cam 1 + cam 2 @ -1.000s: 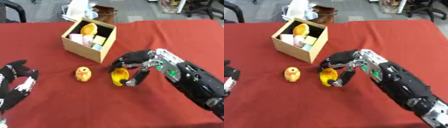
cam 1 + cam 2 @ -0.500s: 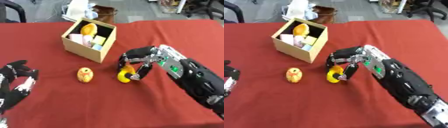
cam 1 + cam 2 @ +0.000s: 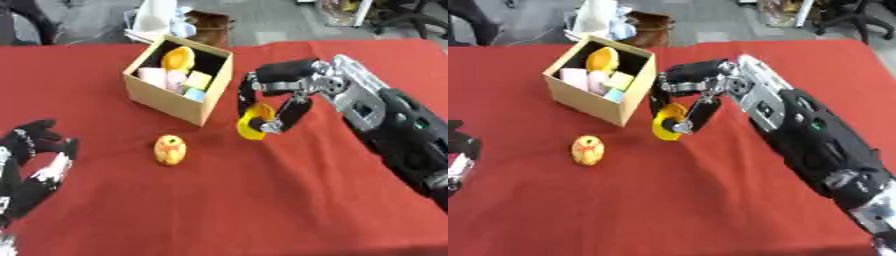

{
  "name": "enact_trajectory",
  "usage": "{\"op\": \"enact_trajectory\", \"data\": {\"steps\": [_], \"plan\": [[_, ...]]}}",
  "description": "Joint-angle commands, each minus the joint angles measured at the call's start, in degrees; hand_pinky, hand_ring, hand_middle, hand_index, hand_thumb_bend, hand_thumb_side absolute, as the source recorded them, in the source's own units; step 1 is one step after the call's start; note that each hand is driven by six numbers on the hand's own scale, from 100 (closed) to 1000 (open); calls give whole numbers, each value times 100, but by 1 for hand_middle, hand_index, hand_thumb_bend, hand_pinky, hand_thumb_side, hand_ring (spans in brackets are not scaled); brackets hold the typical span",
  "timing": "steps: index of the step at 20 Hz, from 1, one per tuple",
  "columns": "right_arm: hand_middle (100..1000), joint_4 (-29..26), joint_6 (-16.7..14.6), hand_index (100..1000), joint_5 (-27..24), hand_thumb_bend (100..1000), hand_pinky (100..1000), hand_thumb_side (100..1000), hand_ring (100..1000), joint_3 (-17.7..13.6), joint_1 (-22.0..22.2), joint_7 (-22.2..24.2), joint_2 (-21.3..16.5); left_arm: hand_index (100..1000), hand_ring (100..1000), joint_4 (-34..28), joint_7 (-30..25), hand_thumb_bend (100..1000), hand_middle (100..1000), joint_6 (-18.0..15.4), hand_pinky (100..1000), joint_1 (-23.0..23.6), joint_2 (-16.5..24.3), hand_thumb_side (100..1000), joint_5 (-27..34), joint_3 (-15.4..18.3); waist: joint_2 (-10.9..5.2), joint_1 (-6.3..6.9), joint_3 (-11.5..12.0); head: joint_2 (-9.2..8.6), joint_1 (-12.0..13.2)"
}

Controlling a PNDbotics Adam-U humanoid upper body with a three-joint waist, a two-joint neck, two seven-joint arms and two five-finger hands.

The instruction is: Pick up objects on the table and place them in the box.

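Yellow ring-shaped object [image 3: 253, 122] is being pinched at centre frame by the right hand [image 3: 278, 95], its fingers [image 3: 290, 113] curled round it; it appears to be lifted just clear of the red surface [image 3: 262, 195], though contact cannot be ruled out. It is being held just right of the cardboard box [image 3: 171, 100], which is sitting in the upper left and holding pale blocks and a yellow piece. A small orange-yellow fruit-like object [image 3: 170, 149] is lying below the box. The left hand [image 3: 33, 165] is being rested at the lower left, fingers relaxed and apart.
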Motion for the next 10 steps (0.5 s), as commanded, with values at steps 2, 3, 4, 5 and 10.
{"op": "enact_trajectory", "data": {"steps": [2, 3, 4, 5, 10], "plan": [[259, 44, -33, 422, 40, 100, 732, 100, 527, -243, -388, -33, -119, 775, 561, -54, -10, 405, 563, -12, 715, -27, 69, 456, 2, 45, -140, -39, 20, -62, 0], [259, 131, -18, 423, 100, 100, 733, 100, 528, -290, -493, -86, -77, 775, 561, -54, -12, 405, 563, -13, 715, -27, 66, 456, 4, 42, -139, -38, 32, -71, -6], [260, 227, -16, 424, 163, 100, 735, 100, 528, -330, -586, -136, -29, 775, 561, -55, -14, 404, 563, -14, 715, -28, 65, 456, 5, 41, -139, -37, 42, -76, -12], [261, 338, -11, 425, 239, 100, 735, 100, 529, -385, -696, -193, 35, 775, 561, -56, -17, 404, 563, -15, 715, -31, 65, 456, 6, 38, -138, -36, 57, -80, -19], [268, 1044, 10, 437, 696, 111, 732, 100, 526, -701, -1182, -573, 492, 775, 561, -53, -46, 402, 563, -16, 715, -47, 54, 456, 19, 9, -136, -28, 141, -88, -64]]}}
